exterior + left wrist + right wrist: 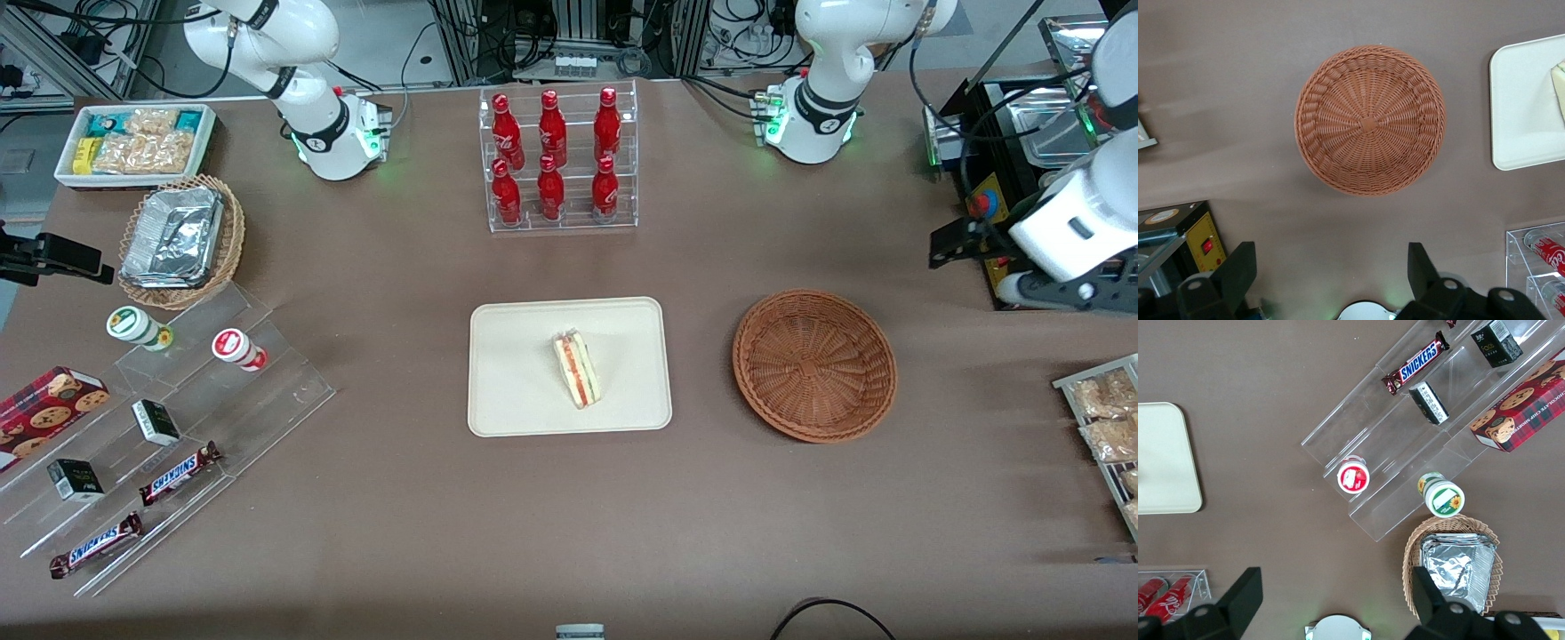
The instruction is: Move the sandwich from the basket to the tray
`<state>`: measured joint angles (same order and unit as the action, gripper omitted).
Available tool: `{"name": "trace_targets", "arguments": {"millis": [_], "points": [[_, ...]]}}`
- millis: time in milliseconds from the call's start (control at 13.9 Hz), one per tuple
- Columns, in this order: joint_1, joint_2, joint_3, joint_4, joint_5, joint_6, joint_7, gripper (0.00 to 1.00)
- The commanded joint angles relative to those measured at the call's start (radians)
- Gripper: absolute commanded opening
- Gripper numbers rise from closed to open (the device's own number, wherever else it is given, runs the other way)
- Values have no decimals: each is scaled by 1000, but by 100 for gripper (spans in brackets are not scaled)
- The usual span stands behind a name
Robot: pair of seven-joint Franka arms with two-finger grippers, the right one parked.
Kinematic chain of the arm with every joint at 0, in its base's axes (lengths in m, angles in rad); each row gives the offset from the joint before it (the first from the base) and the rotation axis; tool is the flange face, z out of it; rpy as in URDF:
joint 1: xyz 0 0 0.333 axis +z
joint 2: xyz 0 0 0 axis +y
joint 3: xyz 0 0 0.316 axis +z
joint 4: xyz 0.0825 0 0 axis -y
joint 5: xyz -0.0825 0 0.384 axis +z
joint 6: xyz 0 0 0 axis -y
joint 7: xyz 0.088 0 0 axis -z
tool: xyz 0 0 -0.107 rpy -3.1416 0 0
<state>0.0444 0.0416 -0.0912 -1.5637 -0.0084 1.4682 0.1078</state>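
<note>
Sandwich [577,369] seen lying on tray [507,391], near its middle, striped cut edge up. Basket [814,364] set beside tray, toward working arm's end of table, nothing inside. Gripper [1331,280] held high above table, near basket, fingers [1238,273] spread wide, nothing gripped.

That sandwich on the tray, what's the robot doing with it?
Nothing right now. The sandwich already sits on the cream tray, and the brown wicker basket beside it holds nothing. The left arm's gripper hangs above the table near the basket, its fingers open and holding nothing. So the move looks done.
</note>
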Motion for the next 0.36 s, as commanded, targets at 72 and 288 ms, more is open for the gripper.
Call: {"name": "trace_targets", "arguments": {"millis": [72,288], "points": [[25,-77,-25,-26,18,-20,10,100],[25,-92,-25,-26,30,-31,-11,100]]}}
